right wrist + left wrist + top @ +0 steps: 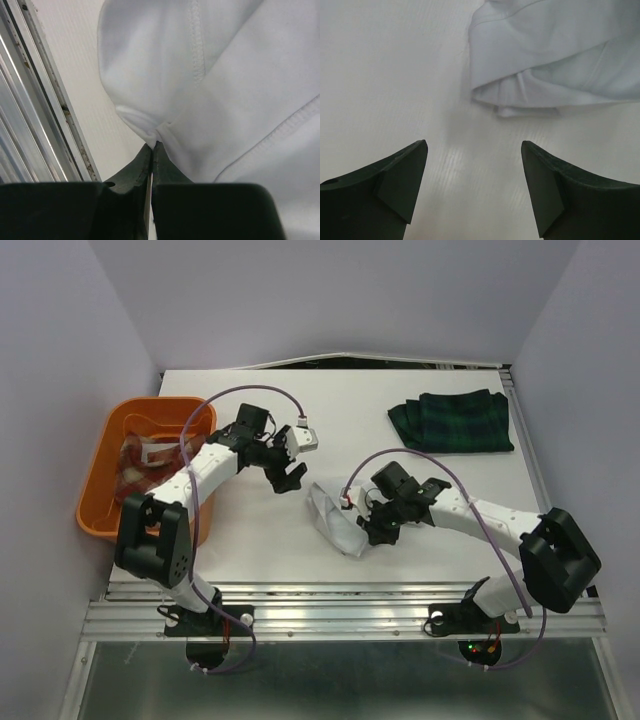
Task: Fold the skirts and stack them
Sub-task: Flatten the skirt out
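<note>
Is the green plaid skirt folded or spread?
Folded: the green plaid skirt lies flat with doubled layers showing along its left edge.

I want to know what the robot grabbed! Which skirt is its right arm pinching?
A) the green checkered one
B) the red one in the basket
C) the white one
C: the right end effector is shut on a fold of the white skirt; the green plaid skirt lies apart, farther back.
</note>
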